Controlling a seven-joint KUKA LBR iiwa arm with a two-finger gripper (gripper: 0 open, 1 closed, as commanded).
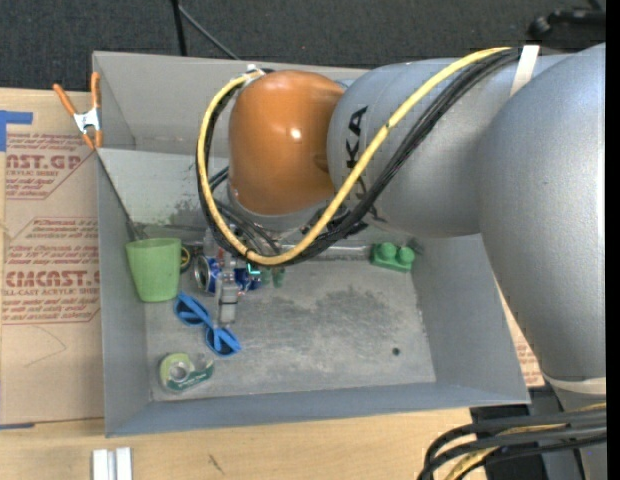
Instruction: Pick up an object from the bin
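Note:
My gripper (228,304) hangs below the orange wrist cover in the left half of the bin, low over the floor. Its tip stands right at the upper edge of a pair of blue plastic glasses (206,324), which lie flat on the floor. A light green cup (155,268) lies on its side just to the left of the gripper. Between the cup and the gripper sits a small shiny metal thing (204,266), partly hidden by the gripper body.
A green tape dispenser with a clear roll (185,370) lies near the front left corner. A green toy brick (392,256) rests by the back wall to the right. The arm covers the bin's back and right side.

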